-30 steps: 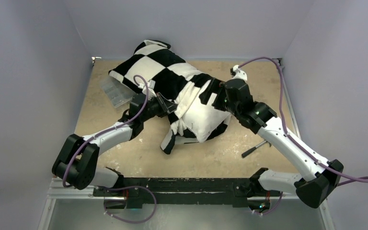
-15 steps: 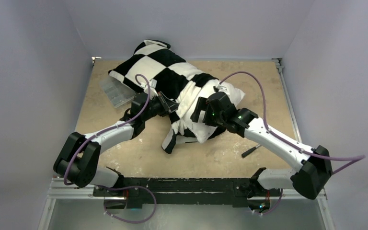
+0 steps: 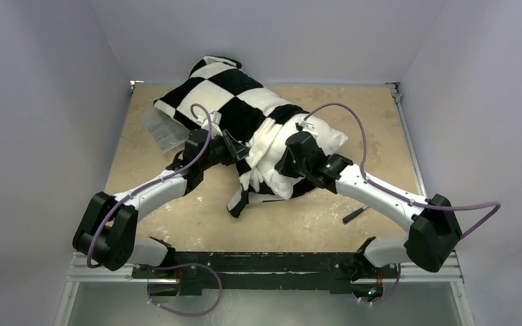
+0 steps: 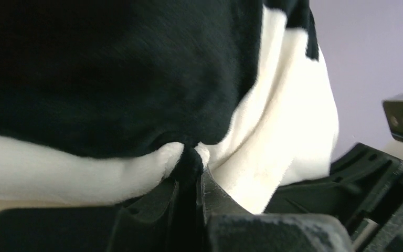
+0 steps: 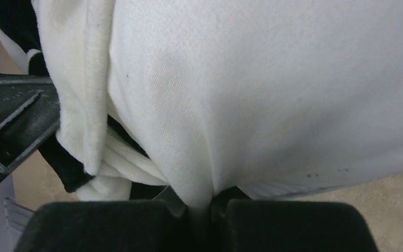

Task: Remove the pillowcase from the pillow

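Note:
The checkered pillowcase (image 3: 231, 92) covers the far-left part of the pillow, and its open end lies bunched near the middle. The plain white pillow (image 3: 326, 136) sticks out to the right. My left gripper (image 3: 239, 151) is shut on a fold of the pillowcase; in the left wrist view black and white plush (image 4: 110, 79) is pinched at the fingertips (image 4: 191, 157). My right gripper (image 3: 284, 163) presses into the pillow's near side. In the right wrist view it (image 5: 202, 202) is shut on a pinch of smooth white pillow cloth (image 5: 267, 94), with the pillowcase's plush edge (image 5: 73, 79) to the left.
A clear plastic piece (image 3: 163, 129) lies on the tan table (image 3: 177, 217) at the back left, partly under the pillowcase. A small dark-handled tool (image 3: 355, 213) lies at the front right near the right arm. Lavender walls close in on three sides.
My right arm moved down to the pillow's near side, and its gripper went from open to shut on the white pillow cloth. The left arm stayed still.

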`<state>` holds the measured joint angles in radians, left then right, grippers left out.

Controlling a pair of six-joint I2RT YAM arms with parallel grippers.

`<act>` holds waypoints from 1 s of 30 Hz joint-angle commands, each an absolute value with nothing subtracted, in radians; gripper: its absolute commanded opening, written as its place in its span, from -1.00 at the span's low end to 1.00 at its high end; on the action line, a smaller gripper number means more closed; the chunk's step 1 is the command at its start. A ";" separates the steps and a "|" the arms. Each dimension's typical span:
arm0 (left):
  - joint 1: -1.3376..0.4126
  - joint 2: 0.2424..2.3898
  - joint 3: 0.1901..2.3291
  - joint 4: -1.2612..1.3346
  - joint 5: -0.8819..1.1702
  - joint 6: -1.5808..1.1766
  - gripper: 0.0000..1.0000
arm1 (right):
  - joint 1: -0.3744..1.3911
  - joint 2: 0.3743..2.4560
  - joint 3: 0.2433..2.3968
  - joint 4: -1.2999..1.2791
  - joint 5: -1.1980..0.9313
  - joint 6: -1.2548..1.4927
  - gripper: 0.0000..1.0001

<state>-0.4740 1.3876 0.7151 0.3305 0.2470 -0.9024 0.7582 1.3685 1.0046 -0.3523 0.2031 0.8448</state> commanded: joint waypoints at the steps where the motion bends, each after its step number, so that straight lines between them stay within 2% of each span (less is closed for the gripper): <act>1: -0.348 1.325 0.766 0.274 0.162 -0.824 -1.00 | 0.743 1.287 1.075 -0.418 0.345 0.876 -1.00; 8: -0.201 1.272 0.806 0.122 0.065 -0.694 -1.00 | 0.728 1.140 1.169 -0.554 0.514 0.948 -1.00; 14: -0.122 1.289 0.841 0.042 -0.076 -0.627 -1.00 | 0.704 1.042 1.244 -0.583 0.542 0.904 -1.00; 21: -0.041 1.371 0.863 -0.038 -0.156 -0.570 -1.00 | 0.702 0.994 1.167 -0.539 0.362 0.870 -1.00; 25: -0.039 1.424 0.861 -0.069 -0.089 -0.548 -1.00 | 0.703 0.949 1.072 -0.453 0.183 0.797 -1.00; 27: -0.041 1.424 0.858 -0.070 -0.012 -0.528 -0.81 | 0.701 0.952 1.035 -0.415 0.104 0.760 -0.95; 30: -0.040 1.378 0.868 -0.092 0.076 -0.504 -0.48 | 0.702 0.974 1.049 -0.429 0.065 0.709 -0.58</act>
<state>-0.1192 1.3991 0.8551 -0.0067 0.1905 -0.6250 0.7277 1.0290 1.0115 -0.5213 0.1051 0.8040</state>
